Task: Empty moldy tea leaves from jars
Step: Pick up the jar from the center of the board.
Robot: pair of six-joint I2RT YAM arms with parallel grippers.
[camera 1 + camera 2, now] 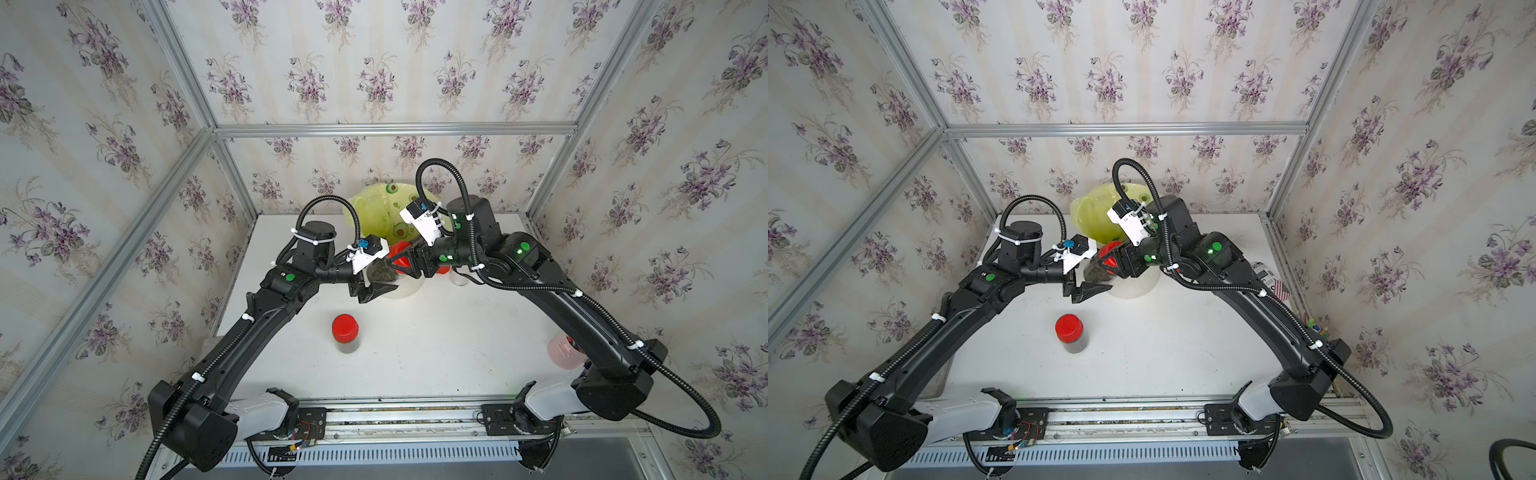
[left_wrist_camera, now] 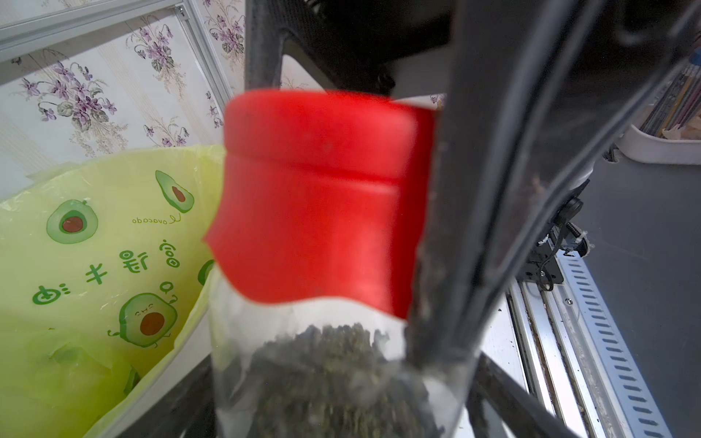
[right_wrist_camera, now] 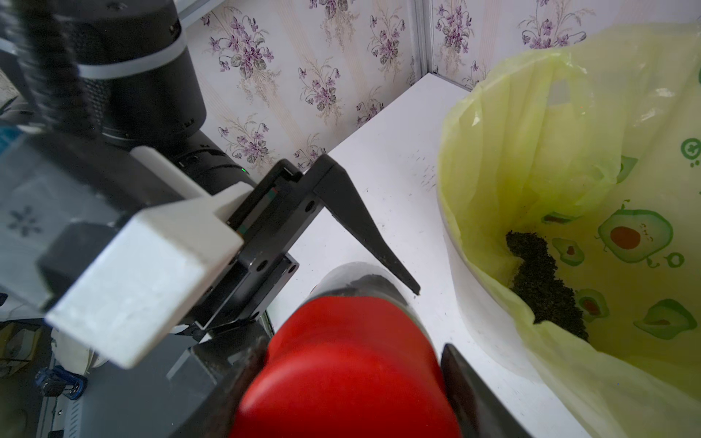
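Observation:
A clear jar [image 1: 380,272] [image 1: 1096,270] holding dark tea leaves [image 2: 333,379] hangs tilted just in front of the white bin. My left gripper [image 1: 380,279] [image 2: 341,398] is open by its glass body. My right gripper [image 1: 401,262] [image 3: 349,379] is shut on its red lid [image 2: 322,197] [image 3: 341,379], which sits on the jar. A second jar [image 1: 345,332] [image 1: 1070,332] stands upright on the table, capped and filled with leaves. A clear, empty-looking jar [image 1: 460,277] shows partly behind my right forearm.
The white bin with a yellow-green avocado-print liner [image 1: 374,208] [image 3: 569,151] stands at the back, with a pile of tea leaves [image 3: 542,280] inside. A pink cup [image 1: 559,353] sits at the table's right edge. A metal rail [image 1: 395,415] runs along the front.

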